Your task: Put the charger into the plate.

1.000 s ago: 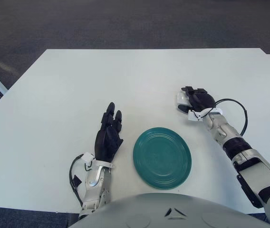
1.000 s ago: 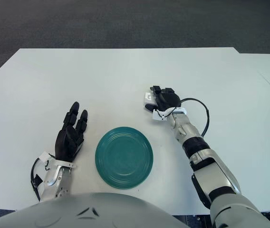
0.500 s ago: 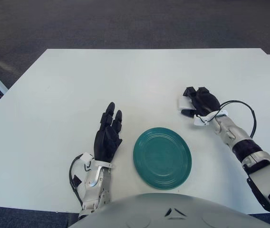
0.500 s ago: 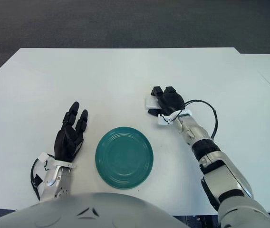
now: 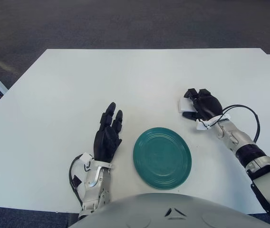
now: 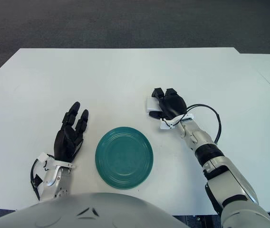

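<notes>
White counter (image 5: pixel 125 76), viewed from above. Green plate (image 5: pixel 162 157) sits near the front edge, centre, with nothing in it.

Right hand (image 5: pixel 202 105) is at about 1 o'clock from the plate, just beyond its rim and apart from it. Its dark fingers (image 6: pixel 159 93) are curled down over a small white charger (image 6: pixel 151 104); only the charger's left part shows past the fingers, so the hand has the charger covered and apparently gripped. Cannot tell whether the charger is lifted or touching the counter. A black cable (image 5: pixel 249 114) loops beside the right wrist.

Left hand (image 5: pixel 108 135) shows at 9 o'clock from the plate, near its rim but apart from it. Fingers (image 5: pixel 112 115) are extended and slightly spread, pointing toward 12 o'clock, holding nothing. Cannot tell whether it touches the counter.

Charger position: outside the plate, under the right hand, at 1 o'clock.
</notes>
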